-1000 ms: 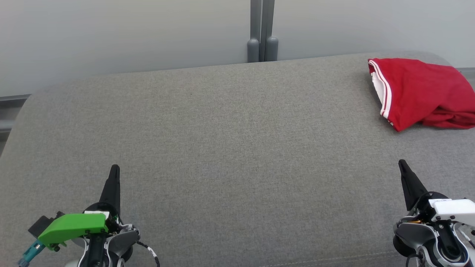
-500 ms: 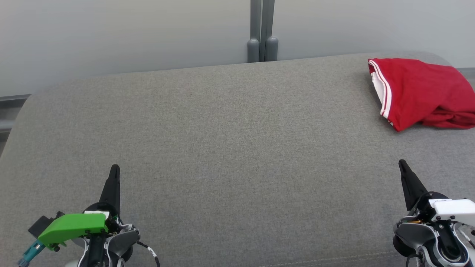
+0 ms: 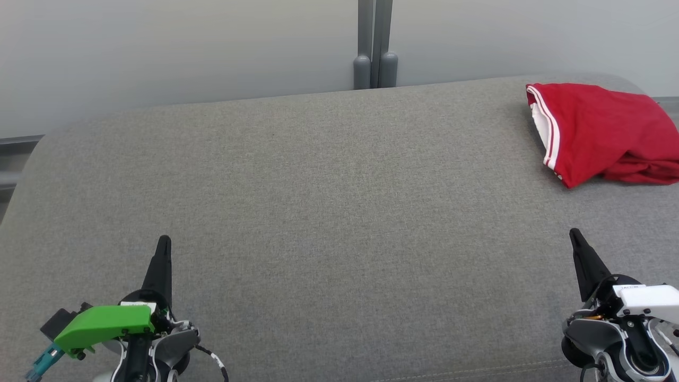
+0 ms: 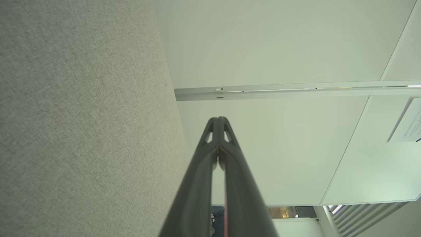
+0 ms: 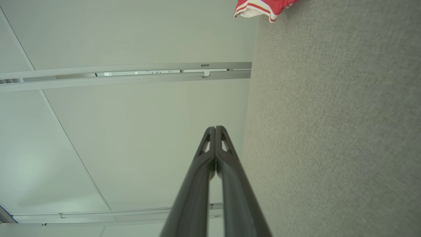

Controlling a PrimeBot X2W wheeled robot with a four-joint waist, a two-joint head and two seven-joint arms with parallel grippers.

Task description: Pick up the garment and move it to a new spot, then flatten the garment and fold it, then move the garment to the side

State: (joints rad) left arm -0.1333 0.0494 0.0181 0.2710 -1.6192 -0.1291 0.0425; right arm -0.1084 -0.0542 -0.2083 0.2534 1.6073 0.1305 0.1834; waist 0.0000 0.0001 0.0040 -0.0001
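The garment [image 3: 604, 130] is red with white stripes along one hem; it lies folded in a heap at the far right of the grey fabric surface [image 3: 329, 212], and its striped edge [image 5: 263, 8] peeks in at the top of the right wrist view. My left gripper [image 3: 164, 241] rests at the lower left, shut, holding nothing, far from the cloth. At the lower right, my right gripper [image 3: 574, 233] is shut and empty, a short way in front of the garment. Both wrist views show the fingertips pressed together: left [image 4: 218, 119], right [image 5: 215, 128].
A pale wall [image 3: 159, 48] with a grey vertical post [image 3: 375, 42] stands behind the surface. The surface's rounded far corners fall away at the left and right. A wide stretch of bare grey fabric spreads between the two grippers.
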